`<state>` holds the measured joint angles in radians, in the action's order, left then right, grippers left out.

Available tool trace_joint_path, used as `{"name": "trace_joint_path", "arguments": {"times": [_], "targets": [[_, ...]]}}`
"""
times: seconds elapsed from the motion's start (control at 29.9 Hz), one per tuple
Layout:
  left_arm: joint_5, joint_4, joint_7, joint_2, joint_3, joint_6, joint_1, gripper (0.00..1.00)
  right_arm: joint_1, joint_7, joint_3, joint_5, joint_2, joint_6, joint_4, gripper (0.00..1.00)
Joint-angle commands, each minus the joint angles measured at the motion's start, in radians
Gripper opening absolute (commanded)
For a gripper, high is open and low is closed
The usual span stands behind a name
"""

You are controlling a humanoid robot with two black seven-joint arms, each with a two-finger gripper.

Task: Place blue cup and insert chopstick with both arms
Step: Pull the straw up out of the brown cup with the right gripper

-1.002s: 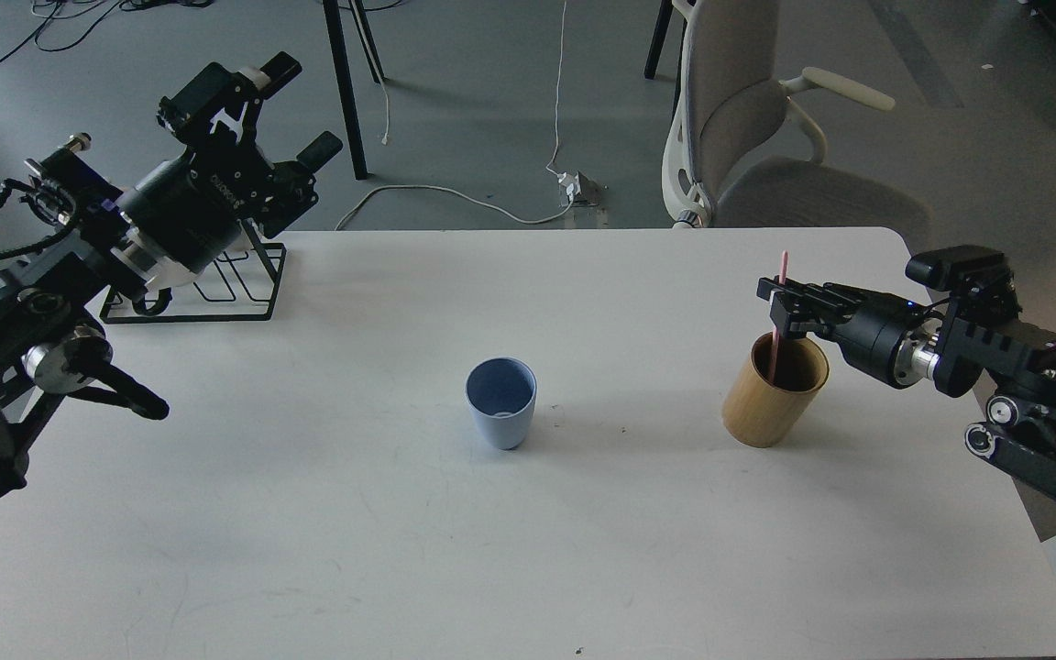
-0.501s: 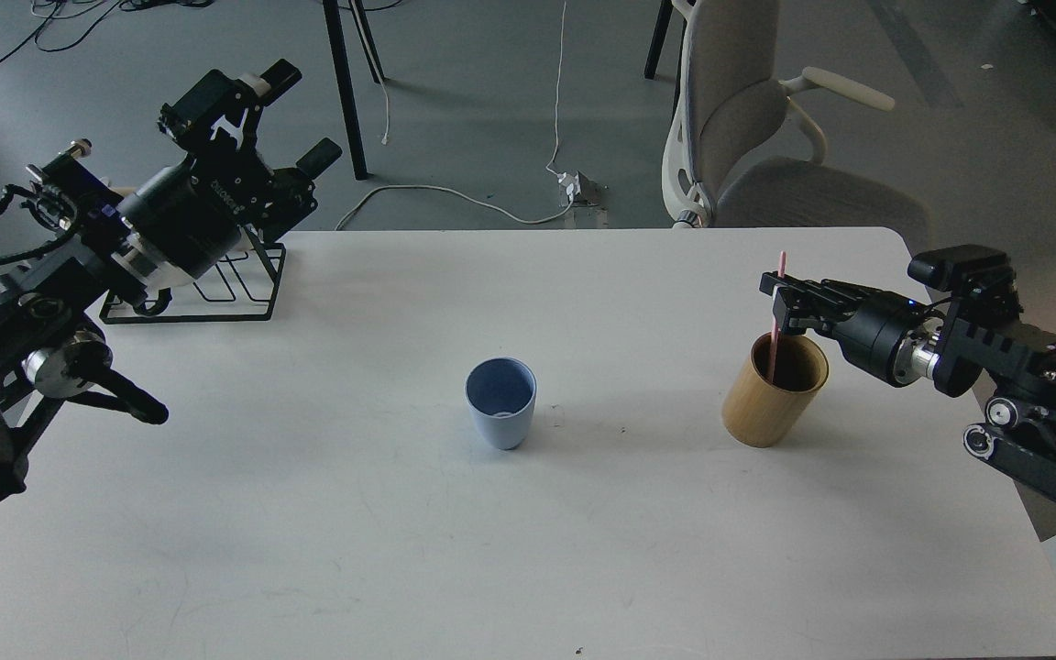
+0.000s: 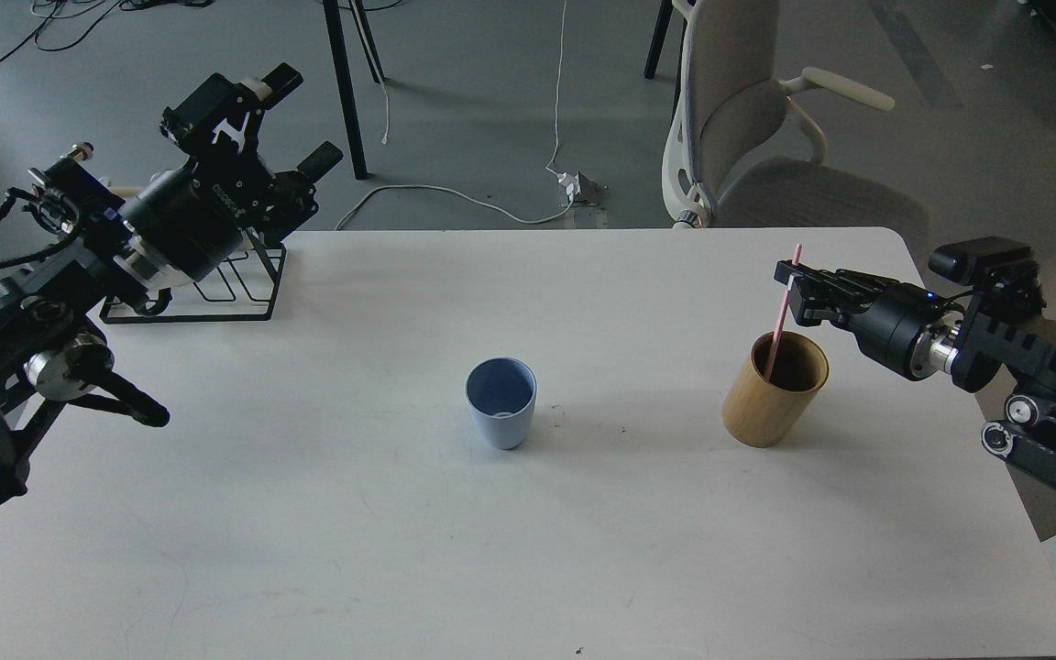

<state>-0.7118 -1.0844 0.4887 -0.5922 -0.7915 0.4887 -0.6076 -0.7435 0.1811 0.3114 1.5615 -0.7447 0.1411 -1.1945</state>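
The only lettering in view is a short line of pale print on the black round body of the left arm (image 3: 187, 213), just behind its hand (image 3: 285, 124), above the far left corner of the bench (image 3: 528, 568). It runs slantwise and is too small and blurred to read. Nothing else in view carries any text, label, brand, number or sign that can be read.
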Motion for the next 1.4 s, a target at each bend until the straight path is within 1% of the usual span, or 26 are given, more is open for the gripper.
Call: {"name": "trace_joint_path", "arguments": {"times": [0.0, 0.17, 0.5, 0.6, 0.73, 0.8, 0.87, 1.1, 1.17, 1.37], "targets": [[0.000, 0.000, 0.000, 0.000, 0.000, 0.000, 0.000, 0.95, -0.002, 0.000, 0.009, 0.000, -0.014, 0.011, -0.020, 0.04], [0.000, 0.000, 0.000, 0.000, 0.000, 0.000, 0.002, 0.95, -0.004, -0.002, 0.054, -0.003, -0.059, 0.014, -0.083, 0.02], [0.000, 0.004, 0.000, 0.017, 0.000, 0.000, 0.006, 0.95, -0.026, -0.017, 0.187, -0.024, -0.232, 0.009, -0.264, 0.01], [-0.001, 0.021, 0.000, 0.029, 0.000, 0.000, 0.006, 0.95, -0.075, -0.017, 0.210, -0.070, -0.248, 0.003, -0.289, 0.01], [-0.001, 0.026, 0.000, 0.045, -0.002, 0.000, 0.005, 0.95, -0.192, -0.014, 0.195, -0.152, -0.232, 0.002, -0.286, 0.01], [-0.001, 0.032, 0.000, 0.045, -0.002, 0.000, 0.005, 0.95, -0.240, -0.011, 0.169, -0.166, -0.167, 0.000, -0.281, 0.01], [0.000, 0.040, 0.000, 0.046, -0.002, 0.000, 0.006, 0.95, -0.293, -0.008, 0.111, -0.164, -0.046, 0.002, -0.260, 0.01], [0.008, 0.080, 0.000, 0.046, -0.008, 0.000, 0.023, 0.96, -0.474, -0.005, -0.171, -0.144, 0.253, 0.012, -0.090, 0.01], [0.009, 0.089, 0.000, 0.046, -0.009, 0.000, 0.022, 0.96, -0.496, -0.003, -0.215, -0.138, 0.342, 0.015, -0.051, 0.01], [0.009, 0.089, 0.000, 0.045, -0.012, 0.000, 0.022, 0.96, -0.511, -0.005, -0.274, -0.095, 0.519, 0.015, 0.053, 0.01]]}}
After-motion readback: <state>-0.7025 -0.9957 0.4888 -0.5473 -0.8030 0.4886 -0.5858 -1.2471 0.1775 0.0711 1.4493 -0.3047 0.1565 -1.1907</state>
